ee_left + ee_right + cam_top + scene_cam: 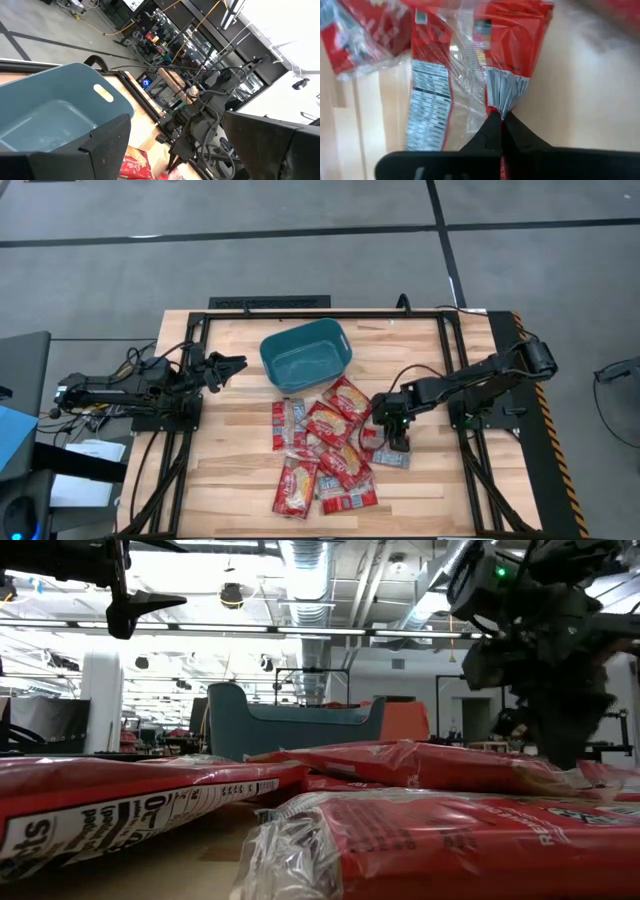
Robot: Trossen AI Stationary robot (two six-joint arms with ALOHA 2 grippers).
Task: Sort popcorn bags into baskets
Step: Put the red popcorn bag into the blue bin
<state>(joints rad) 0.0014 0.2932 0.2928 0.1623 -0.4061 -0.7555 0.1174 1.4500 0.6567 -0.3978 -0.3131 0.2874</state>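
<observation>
The right gripper (pixel 500 120) is pinched on the printed back of a popcorn bag (pixel 507 45) — the bag stretches straight ahead of its fingertips on the table (pixel 585 95)

Red popcorn bags (pixel 325 450) with white printed ends, teal-blue basket (pixel 306 354), pale striped wooden table (pixel 240 470)

High view: straight down over the pale wooden slatted table (pixel 240 470), both arms included.
Low view: at tabletop level, facing the room, red foil popcorn bags (pixel 450 840) very near the lens.
Left wrist view: close beside the teal-blue rounded plastic basket (pixel 50 107) (also central in high view).
Right wrist view: pressed on a bag's printed back.
</observation>
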